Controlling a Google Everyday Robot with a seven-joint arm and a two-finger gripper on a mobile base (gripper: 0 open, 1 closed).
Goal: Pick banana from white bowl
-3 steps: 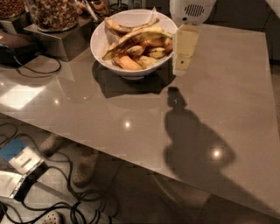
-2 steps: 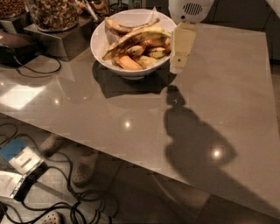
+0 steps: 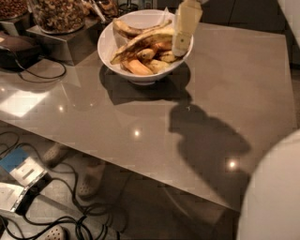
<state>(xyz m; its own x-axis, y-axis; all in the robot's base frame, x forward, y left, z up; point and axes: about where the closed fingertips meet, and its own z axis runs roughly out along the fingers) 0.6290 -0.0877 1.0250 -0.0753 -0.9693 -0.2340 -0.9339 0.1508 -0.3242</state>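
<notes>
Gripper: the cream gripper (image 3: 182, 44) hangs at the top of the view, tip above the right side of the white bowl (image 3: 108, 43); how far open it is, and whether it grips anything, cannot be told.
Banana: the banana (image 3: 140, 43), long and brown-blotched, lies slantwise across the bowl, its upper end just left of the gripper; contact cannot be told.
Other fruit: short yellow-orange bananas (image 3: 138, 68) lie below and left of the gripper.
Room: the table (image 3: 234, 89) stretches bare right of and below the gripper, with the arm's shadow (image 3: 206, 140) on it.
Clutter: far left of the gripper, a jar of nuts (image 3: 58, 14) on a metal stand (image 3: 63, 42), and a black cable (image 3: 42, 72).
</notes>
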